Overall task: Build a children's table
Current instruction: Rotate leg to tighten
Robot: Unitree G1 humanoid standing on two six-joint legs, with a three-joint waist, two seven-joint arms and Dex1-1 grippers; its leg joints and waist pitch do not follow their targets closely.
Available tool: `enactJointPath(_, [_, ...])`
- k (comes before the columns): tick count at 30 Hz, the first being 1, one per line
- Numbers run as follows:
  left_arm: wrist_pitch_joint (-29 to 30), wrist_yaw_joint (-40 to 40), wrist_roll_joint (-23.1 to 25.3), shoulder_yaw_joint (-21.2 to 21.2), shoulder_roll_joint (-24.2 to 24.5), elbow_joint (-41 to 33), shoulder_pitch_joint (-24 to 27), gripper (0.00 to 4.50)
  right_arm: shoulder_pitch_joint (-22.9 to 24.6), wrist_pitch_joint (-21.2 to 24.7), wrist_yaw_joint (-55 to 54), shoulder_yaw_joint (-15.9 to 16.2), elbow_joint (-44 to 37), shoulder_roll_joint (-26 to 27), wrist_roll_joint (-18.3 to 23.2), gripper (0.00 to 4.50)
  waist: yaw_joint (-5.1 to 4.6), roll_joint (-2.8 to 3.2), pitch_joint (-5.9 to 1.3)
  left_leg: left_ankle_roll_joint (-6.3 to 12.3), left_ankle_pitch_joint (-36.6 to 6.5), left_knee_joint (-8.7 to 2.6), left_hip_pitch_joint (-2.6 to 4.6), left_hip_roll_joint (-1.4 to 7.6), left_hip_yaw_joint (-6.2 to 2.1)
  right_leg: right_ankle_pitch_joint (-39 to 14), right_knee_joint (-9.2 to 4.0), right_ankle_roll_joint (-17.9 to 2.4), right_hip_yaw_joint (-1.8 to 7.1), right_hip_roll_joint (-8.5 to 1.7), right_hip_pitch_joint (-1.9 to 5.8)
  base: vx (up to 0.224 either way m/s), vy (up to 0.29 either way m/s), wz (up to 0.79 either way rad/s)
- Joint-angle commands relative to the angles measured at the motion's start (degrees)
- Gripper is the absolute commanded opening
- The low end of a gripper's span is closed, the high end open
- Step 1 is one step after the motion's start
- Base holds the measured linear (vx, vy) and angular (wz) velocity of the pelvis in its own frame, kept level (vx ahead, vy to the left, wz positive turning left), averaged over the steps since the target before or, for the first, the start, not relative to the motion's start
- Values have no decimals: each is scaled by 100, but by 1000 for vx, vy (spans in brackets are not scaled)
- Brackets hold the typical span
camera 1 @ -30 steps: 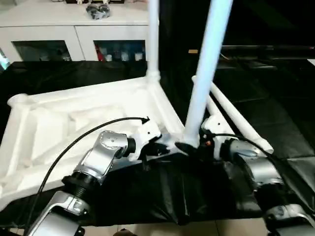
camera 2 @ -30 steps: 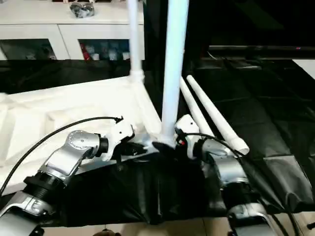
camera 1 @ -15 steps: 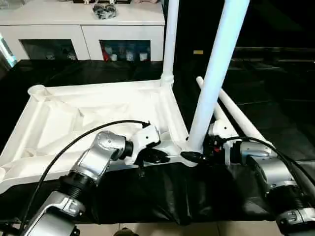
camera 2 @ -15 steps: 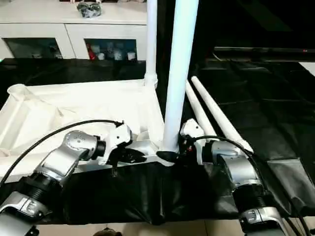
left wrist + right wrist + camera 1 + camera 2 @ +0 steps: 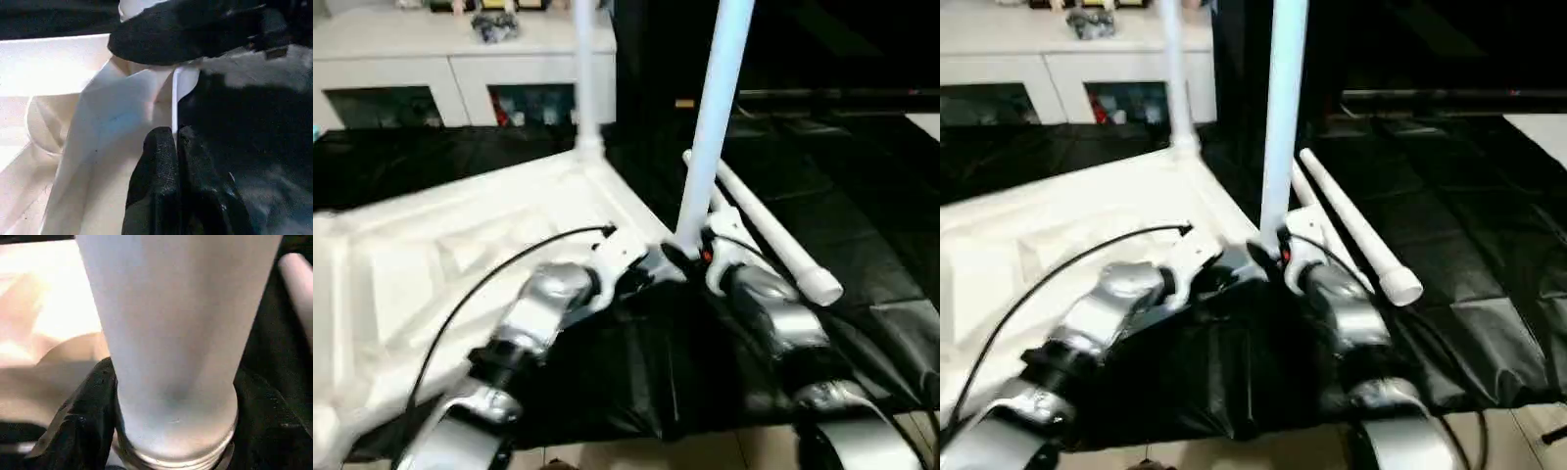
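Two legs up, two to go.
Left hand [image 5: 173,147] pinches the top's [image 5: 431,255] rim; right hand [image 5: 690,262] hugs the near leg [image 5: 710,127]. Spare legs [image 5: 773,240] lie at 3 o'clock.

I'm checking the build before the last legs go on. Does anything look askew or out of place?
The near leg leans, tilting away from the straighter far-corner leg. Threads still show at its base in the right wrist view, so it looks not fully seated. Two legs lie loose on the black cloth, which is expected.
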Motion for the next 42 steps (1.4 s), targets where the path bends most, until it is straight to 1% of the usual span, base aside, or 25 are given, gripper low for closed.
enactJointPath(1, [-224, 151, -163, 21, -268, -171, -231, 0, 4, -20, 24, 133, 241, 285, 28, 275, 14, -28, -409, 97, -1623, -397, 102, 288, -121, -1791, -481, -977, 310, -483, 256, 0, 0, 0])
enactJointPath(2, [-226, 151, -164, 20, -270, -172, -231, 0, 2, -24, 25, 131, 243, 287, 29, 331, 21, -40, -421, 154, -1510, -390, 96, 288, -116, -1602, -453, -1018, 313, -484, 269, 0, 0, 0])
enactJointPath(3, [-266, 107, -139, -25, -294, -204, -209, 0, -46, -68, 165, 23, 280, 327, 139, 331, 21, -39, -422, 178, -1452, -390, 88, 288, -114, -1507, -439, -1039, 313, -478, 272, 0, 0, 0])
enactJointPath(4, [-266, 107, -139, -25, -294, -204, -208, 0, -47, -69, 166, 22, 281, 327, 141, 345, 20, -35, -428, 232, -1397, -378, 87, 284, -105, -1395, -429, -1081, 312, -480, 279, 0, 0, 0])
enactJointPath(5, [-284, 72, -132, -36, -299, -213, -197, 0, -66, -57, 242, -34, 290, 338, 200, 362, 19, -35, -421, 270, -1381, -378, 83, 285, -102, -1390, -433, -1092, 312, -482, 283, 0, 0, 0])
enactJointPath(8, [-312, -61, -138, -87, -262, -285, -142, 0, -93, -100, 346, -60, 307, 269, 199, 380, 21, -36, -414, 285, -1409, -382, 86, 290, -102, -1519, -444, -1075, 306, -480, 283, 0, 0, 0])
enactJointPath(11, [-352, -249, -188, -117, -154, -368, -82, 0, -18, -187, 622, 27, 186, 24, 144, 407, 25, -37, -409, 277, -1447, -384, 90, 292, -101, -1601, -454, -1059, 306, -479, 279, 0, 0, 0])
enactJointPath(13, [-415, -409, -234, -143, -50, -426, -45, 0, 106, -212, 989, 150, -22, -191, 124, 407, 40, -37, -415, 294, -1410, -376, 92, 293, -95, -1561, -451, -1063, 309, -478, 279, 0, 0, 0])
enactJointPath(14, [-415, -409, -234, -143, -50, -426, -45, 0, 106, -212, 989, 150, -22, -191, 124, 418, 57, -44, -415, 309, -1387, -373, 93, 296, -97, -1535, -453, -1052, 306, -477, 284, 0, 0, 0])
enactJointPath(15, [-509, -580, -281, -170, 53, -468, -12, 0, 226, -254, 1360, 261, -209, -385, 91, 434, 84, -8, -425, 325, -1350, -368, 96, 305, -102, -1447, -438, -1068, 309, -479, 288, 0, 0, 0])
enactJointPath(17, [-565, -829, -364, -168, 170, -515, 21, 0, 377, -290, 1815, 387, -460, -640, 61, 434, 104, -34, -424, 368, -1325, -367, 86, 302, -94, -1343, -426, -1075, 311, -469, 291, 0, 0, 0])
enactJointPath(19, [-579, -894, -380, -172, 202, -524, 27, 0, 407, -289, 1940, 417, -514, -702, 60, 434, 126, -37, -423, 378, -1304, -362, 91, 304, -91, -1325, -422, -1096, 313, -472, 288, 0, 0, 0])
enactJointPath(20, [-646, -1177, -425, -210, 353, -567, 57, 0, 525, -339, 2453, 570, -723, -969, 24, 434, 154, -29, -417, 370, -1415, -364, 101, 310, -92, -1487, -446, -1051, 304, -469, 292, 0, 0, 0])
enactJointPath(22, [-697, -1412, -444, -258, 480, -595, 80, 0, 576, -400, 2823, 695, -827, -1159, -7, 434, 144, -21, -403, 363, -1477, -372, 81, 305, -95, -1591, -452, -1036, 301, -463, 291, 0, 0, 0])
enactJointPath(27, [-704, -1967, -523, -367, 750, -658, 135, 0, 575, -419, 3445, 873, -973, -1433, 63, 434, 148, -26, -403, 361, -1502, -369, 97, 313, -97, -1710, -457, -1070, 302, -468, 276, 0, 0, 0])
enactJointPath(29, [-700, -2029, -537, -379, 782, -665, 140, 0, 577, -418, 3497, 895, -998, -1455, 68, 434, 148, -24, -407, 364, -1470, -372, 93, 325, -99, -1620, -436, -1110, 305, -464, 272, 0, 0, 0])
enactJointPath(31, [-713, -2206, -562, -402, 867, -684, 152, 0, 597, -359, 3678, 942, -1079, -1511, 99, 434, 157, -39, -410, 367, -1457, -370, 96, 326, -97, -1553, -427, -1147, 306, -466, 273, 0, 0, 0])
enactJointPath(32, [-715, -2275, -578, -411, 896, -703, 160, 0, 609, -335, 3758, 953, -1105, -1527, 119, 418, 159, -36, -407, 369, -1445, -371, 93, 327, -100, -1544, -421, -1152, 305, -469, 275, 0, 0, 0])
enactJointPath(35, [-707, -2362, -599, -410, 931, -731, 175, 0, 627, -313, 3875, 968, -1137, -1548, 134, 418, 164, -36, -413, 384, -1394, -366, 88, 324, -100, -1485, -413, -1170, 304, -471, 284, 0, 0, 0])
enactJointPath(36, [-694, -2385, -600, -412, 938, -743, 184, 0, 639, -293, 3921, 964, -1158, -1546, 156, 400, 168, -32, -416, 384, -1368, -363, 89, 328, -98, -1456, -409, -1178, 308, -474, 285, 0, 0, 0])
enactJointPath(37, [-687, -2395, -599, -412, 941, -747, 188, 0, 644, -285, 3939, 962, -1169, -1545, 166, 400, 170, -33, -416, 388, -1359, -361, 89, 329, -97, -1438, -408, -1184, 308, -472, 282, 0, 0, 0])
enactJointPath(38, [-682, -2410, -607, -420, 951, -752, 194, 0, 656, -258, 3981, 961, -1193, -1545, 195, 381, 175, -32, -412, 389, -1384, -361, 93, 327, -95, -1480, -417, -1182, 308, -473, 278, 0, 0, 0])
enactJointPath(40, [-676, -2430, -623, -433, 963, -756, 202, 0, 669, -222, 4022, 964, -1222, -1547, 226, 378, 183, -32, -413, 382, -1384, -362, 100, 329, -94, -1510, -421, -1165, 311, -472, 276, 0, 0, 0])
enactJointPath(41, [-675, -2432, -624, -435, 965, -757, 203, 0, 671, -219, 4026, 965, -1225, -1547, 228, 355, 190, -28, -415, 377, -1382, -361, 101, 329, -95, -1509, -414, -1167, 307, -468, 277, 0, 0, 0])
enactJointPath(42, [-672, -2456, -634, -445, 975, -756, 211, 0, 677, -180, 4048, 963, -1242, -1547, 251, 355, 195, -16, -411, 367, -1416, -365, 102, 329, -96, -1543, -422, -1166, 306, -467, 272, 0, 0, 0])
